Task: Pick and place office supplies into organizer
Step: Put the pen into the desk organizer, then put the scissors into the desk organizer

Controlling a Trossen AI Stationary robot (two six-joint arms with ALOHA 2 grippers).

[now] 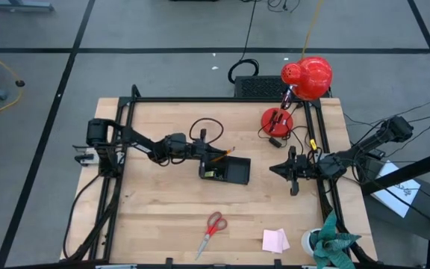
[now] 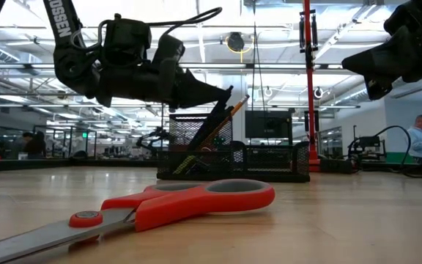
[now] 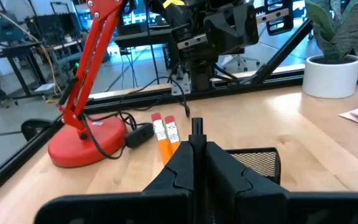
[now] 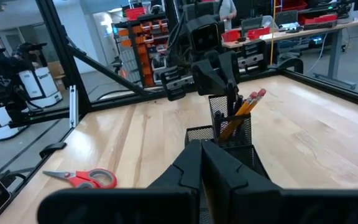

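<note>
The black mesh organizer (image 1: 236,173) stands mid-table, with a tall pen cup (image 2: 196,136) at its left end. Orange pencils (image 4: 248,104) lean in that cup. My left gripper (image 1: 216,155) hovers over the cup, shut on a thin black pen (image 2: 209,128). Red-handled scissors (image 1: 212,227) and a pink sticky-note pad (image 1: 275,240) lie flat near the table's near edge. My right gripper (image 1: 275,169) hangs shut above the table, right of the organizer, holding nothing. Clips and the yellow piece do not show clearly. My left gripper pinches the black pen near its upper end (image 3: 196,127) between both fingers, coming level from the table's left. The fingers lie across the pen. It slants down from the fingertips (image 2: 222,92), and its lower part (image 2: 193,158) is inside the organizer's pen cup beside the pencils.
A red desk lamp stands with its round base (image 1: 277,119) at the far right and its head (image 1: 308,75) beyond the table edge. A potted plant (image 1: 336,243) sits at the near right corner. Bare wood lies left of the scissors.
</note>
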